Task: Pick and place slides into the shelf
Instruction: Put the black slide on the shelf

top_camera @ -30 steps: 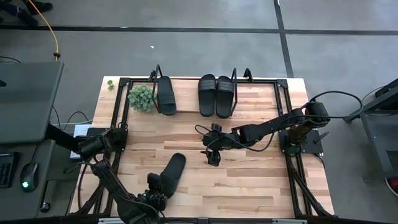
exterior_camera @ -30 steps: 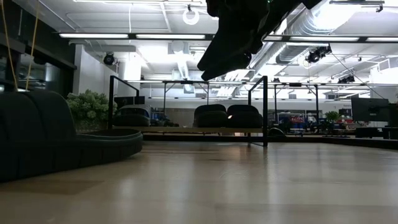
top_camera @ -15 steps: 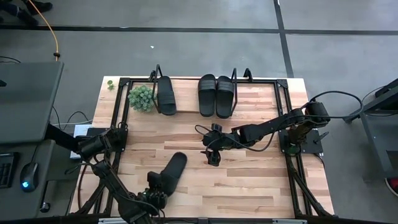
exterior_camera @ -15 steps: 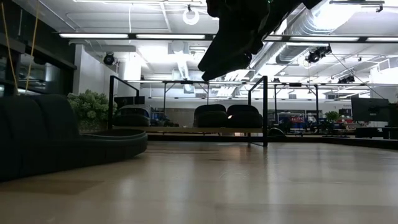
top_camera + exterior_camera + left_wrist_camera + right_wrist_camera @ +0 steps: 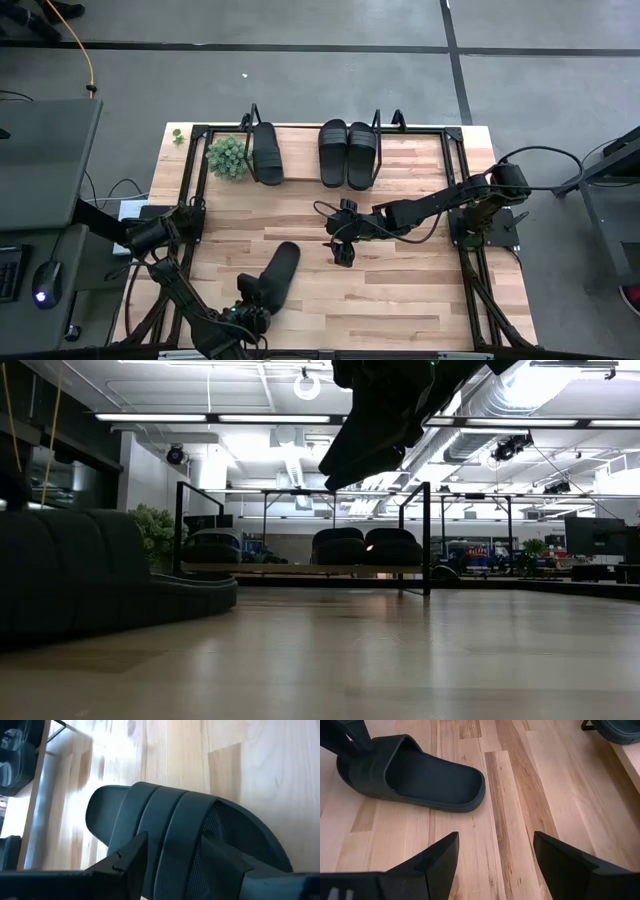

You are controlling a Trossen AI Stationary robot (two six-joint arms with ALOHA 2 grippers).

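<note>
From above: saw three slides (image 5: 267, 152) on the shelf (image 5: 300, 170) at the far edge of the table (image 5: 420, 290), one on the left part, two side by side in the middle. Found a green plant (image 5: 227, 157) just beside the left one, near the shelf's left wire end. Spotted the fourth slide (image 5: 274, 276) lying slanted on the table close to the near edge, heel toward the shelf. Found the left gripper (image 5: 252, 305) at its toe end, around the strap. Found the right gripper (image 5: 340, 250) hanging over the middle of the table, apart from that slide. Lots of bare wood between the slide and the shelf, with a free gap on the shelf between the left slide and the pair.

From table height: saw the near slide (image 5: 100, 585) big and dark on the left, flat on the wood. Saw the shelf (image 5: 300, 569) far back with three slides (image 5: 340, 547) on it, the plant (image 5: 160, 535) at its left. Saw an arm (image 5: 385, 420) hanging from above.

From the left wrist: fingers (image 5: 127, 857) closed onto the strap of the slide (image 5: 190, 840), one on each side.

From the right wrist: fingers (image 5: 440, 857) spread wide over bare wood, holding nothing. Saw the slide (image 5: 415, 772) ahead, the left gripper (image 5: 350, 735) at its strap, and the shelf edge (image 5: 632, 762) at one corner.
</note>
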